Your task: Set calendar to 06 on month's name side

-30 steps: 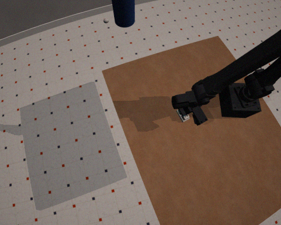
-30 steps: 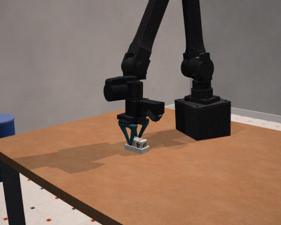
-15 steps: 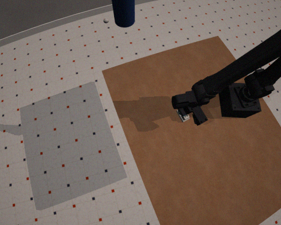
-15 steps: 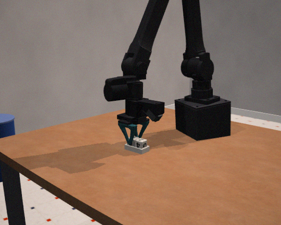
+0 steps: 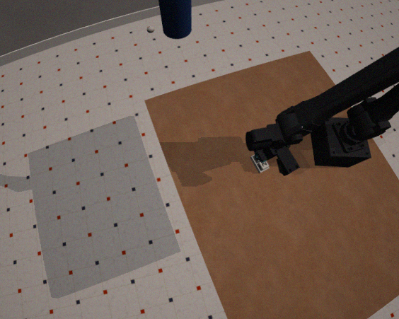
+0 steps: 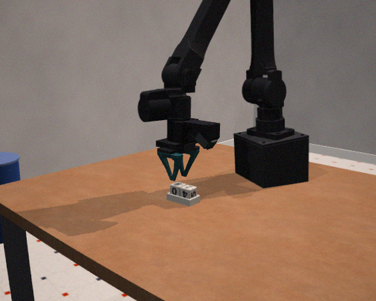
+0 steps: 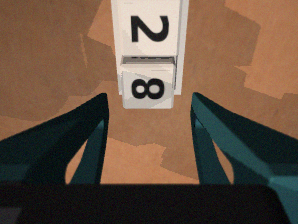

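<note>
The white tray point(image 5: 263, 170) point(image 6: 181, 200) point(image 7: 184, 44) stands flat on the table with two white cubes side by side. One cube point(image 6: 174, 191) point(image 7: 148, 86) shows 0 on its long-side face in the exterior view and 8 on top. The other cube point(image 6: 185, 193) point(image 7: 150, 29) shows 4 on that same side, 5 at the end and 2 on top; whether the 4 is upright is hard to tell. The month's name is not readable. My gripper point(image 6: 178, 177) point(image 7: 149, 103) is open and empty, its teal fingertips just above the 0 cube.
The arm's black base point(image 5: 342, 155) point(image 6: 271, 161) stands on the brown table point(image 5: 288, 233) point(image 6: 255, 233), on the far side of the tray in the exterior view. A blue bin point(image 5: 175, 11) point(image 6: 3, 173) stands on the floor beyond the table edge.
</note>
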`<state>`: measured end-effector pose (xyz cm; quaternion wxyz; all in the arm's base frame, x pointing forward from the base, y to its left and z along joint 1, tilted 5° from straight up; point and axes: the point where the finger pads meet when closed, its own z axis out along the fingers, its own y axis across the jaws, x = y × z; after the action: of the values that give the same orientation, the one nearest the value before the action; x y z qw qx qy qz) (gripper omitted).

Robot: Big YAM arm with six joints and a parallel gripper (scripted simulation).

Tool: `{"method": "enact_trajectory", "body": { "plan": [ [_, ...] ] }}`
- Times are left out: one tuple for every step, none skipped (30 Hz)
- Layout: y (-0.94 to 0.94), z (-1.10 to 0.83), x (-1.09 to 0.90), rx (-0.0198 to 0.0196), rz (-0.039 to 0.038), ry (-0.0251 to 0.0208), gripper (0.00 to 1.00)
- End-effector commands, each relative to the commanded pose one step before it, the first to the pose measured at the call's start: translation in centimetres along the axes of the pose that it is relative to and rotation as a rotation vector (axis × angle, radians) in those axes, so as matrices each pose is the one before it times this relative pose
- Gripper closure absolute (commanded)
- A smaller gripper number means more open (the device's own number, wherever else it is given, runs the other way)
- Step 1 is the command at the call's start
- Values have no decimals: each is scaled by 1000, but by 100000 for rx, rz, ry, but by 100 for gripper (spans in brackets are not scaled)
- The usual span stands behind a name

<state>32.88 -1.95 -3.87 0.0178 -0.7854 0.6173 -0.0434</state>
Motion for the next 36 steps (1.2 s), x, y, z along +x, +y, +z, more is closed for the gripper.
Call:
{"method": "enact_trajectory", "body": {
  "plan": [
    [-2364, -3552, 630, 5136, -126, 1092, 55],
    [-59, -591, -33, 87, -2, 7, 55],
    [-56, -569, -33, 82, -2, 6, 55],
    [-51, -537, -31, 77, -1, 5, 55],
    [-46, -495, -29, 70, -1, 4, 55],
    [-41, -443, -27, 61, -1, 3, 55],
    [-34, -383, -23, 52, -1, 2, 55],
    [-28, -318, -19, 43, -1, 2, 55],
    [-22, -250, -15, 34, -1, 1, 55],
    [0, 0, 0, 0, 0, 0, 55],
    [0, 0, 0, 0, 0, 0, 55],
    [1273, 1179, -404, -4601, -88, -1313, 55],
    [19, -104, -16, -37, -2, -13, 55],
    [-62, -96, 13, 119, 2, 32, 55],
    [-125, -153, 36, 429, 8, 121, 55],
    [-18, -25, 5, 71, 1, 20, 55],
    [3, 3, -1, -9, 0, -3, 0],
    [1, 0, 0, -1, 0, 0, 0],
    [-1, -1, 0, 2, 0, 1, 0],
    [1, 1, 0, -3, 0, -1, 0],
    [1, 1, 0, -2, 0, -1, 0],
    [-1, -1, 0, 2, 0, 1, 0],
    [0, 0, 0, 1, 0, 0, 0],
    [1, 1, 0, -2, 0, -1, 0],
    [0, 0, 0, 0, 0, 0, 0],
    [-1, 0, 0, 2, 0, 0, 0],
    [0, 0, 0, 0, 0, 0, 0],
    [0, 0, 0, 0, 0, 0, 0],
    [0, 0, 0, -1, 0, 1, 0],
    [0, 0, 0, 1, 0, 0, 0],
    [1, 0, 0, -1, 0, 0, 0],
    [0, 0, 0, 0, 0, 0, 0],
    [0, 0, 0, 1, 0, 0, 0],
    [0, 0, 0, 0, 0, 0, 0],
    [0, 0, 0, -1, 0, 0, 0],
    [0, 0, 0, 1, 0, 0, 0]
  ]
}}
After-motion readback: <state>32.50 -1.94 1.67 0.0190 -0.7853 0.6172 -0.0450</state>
